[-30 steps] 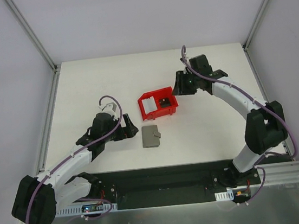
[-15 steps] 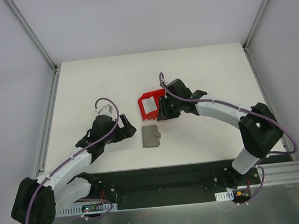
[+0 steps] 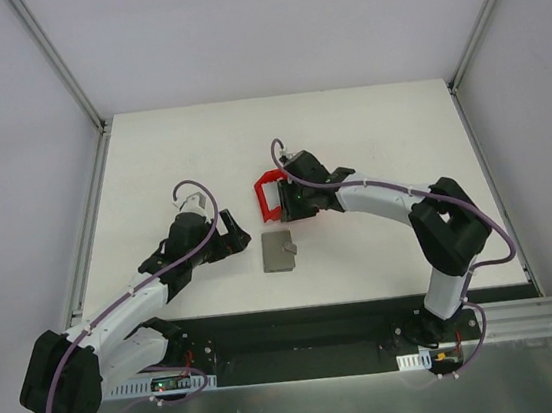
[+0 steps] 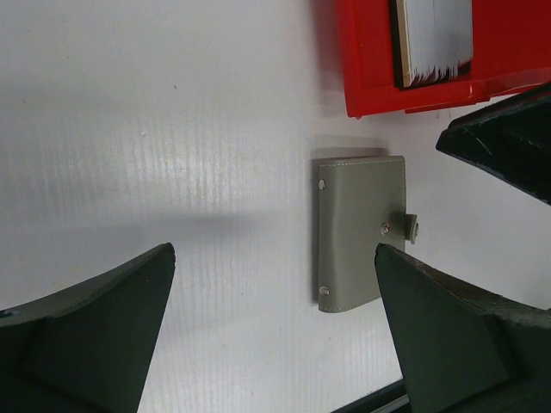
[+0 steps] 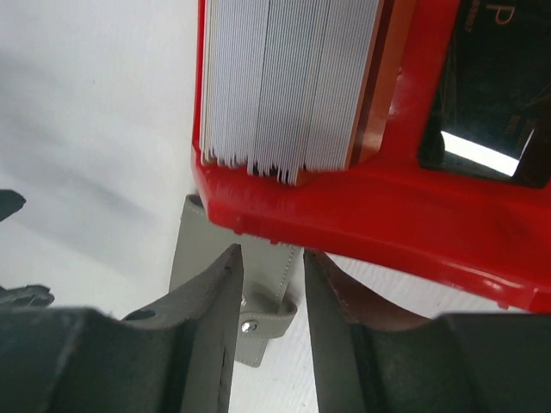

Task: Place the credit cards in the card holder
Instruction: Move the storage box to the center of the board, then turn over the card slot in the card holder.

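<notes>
The credit cards [image 5: 284, 77] stand on edge as a white stack with a brown one at its side, inside a red bin [image 5: 370, 215]. They also show in the left wrist view as the credit cards [image 4: 435, 39]. The grey card holder [image 3: 280, 251] lies shut on the table just in front of the bin, seen too as the card holder [image 4: 360, 232]. My right gripper [image 5: 271, 262] hovers over the bin's near wall, jaws partly apart, nothing between them. My left gripper [image 4: 274, 258] is wide open to the left of the holder, above bare table.
The red bin [image 3: 266, 196] is mostly covered by my right wrist [image 3: 299, 191] in the top view. A dark item [image 5: 499, 52] sits in the bin's other compartment. The black rail [image 3: 302, 339] runs along the near table edge.
My right arm has swung left from beside the bin to over it, and its jaws have narrowed a little. The left arm has barely moved.
</notes>
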You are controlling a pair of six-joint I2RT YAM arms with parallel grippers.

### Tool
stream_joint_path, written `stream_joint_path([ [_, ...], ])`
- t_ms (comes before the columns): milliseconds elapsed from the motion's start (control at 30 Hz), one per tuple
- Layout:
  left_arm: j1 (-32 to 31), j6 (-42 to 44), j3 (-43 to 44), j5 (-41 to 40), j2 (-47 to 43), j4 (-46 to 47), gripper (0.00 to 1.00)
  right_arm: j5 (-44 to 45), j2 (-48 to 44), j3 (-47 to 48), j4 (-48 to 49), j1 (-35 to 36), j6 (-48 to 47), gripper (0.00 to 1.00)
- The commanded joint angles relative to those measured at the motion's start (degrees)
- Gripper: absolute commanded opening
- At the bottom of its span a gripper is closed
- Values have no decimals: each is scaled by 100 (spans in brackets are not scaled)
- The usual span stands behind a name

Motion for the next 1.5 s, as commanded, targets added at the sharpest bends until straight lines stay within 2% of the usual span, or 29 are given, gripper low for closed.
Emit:
stream_joint_path([
  [0,19,115,64,4,-15,18,99,328,186,391,53,11,-83,37],
  [233,19,176,108,144,90,27,99,363,371,690,-96,-7,-215,39],
  [400,19,282,161,285,213,18,99,48,310,725,-210,-24,-347,40],
  [533,19,344,205,408,318,27,99,-137,-207,190,-175,81,-6,43],
  [567,10,335,205,382,327,35,99,-137,-322,67,-175,125,91,47],
  [733,19,221,231,276,433,27,99,327,-657,-198,-394,432,417,54],
  [1067,19,133,258,329,512,27,99,1453,-192,224,-1300,1030,681,59],
  [1367,10,80,231,294,460,27,99,1356,151,514,-1335,1057,672,60],
  [1467,19,71,205,285,433,18,99,1374,265,610,-1485,1083,655,57],
])
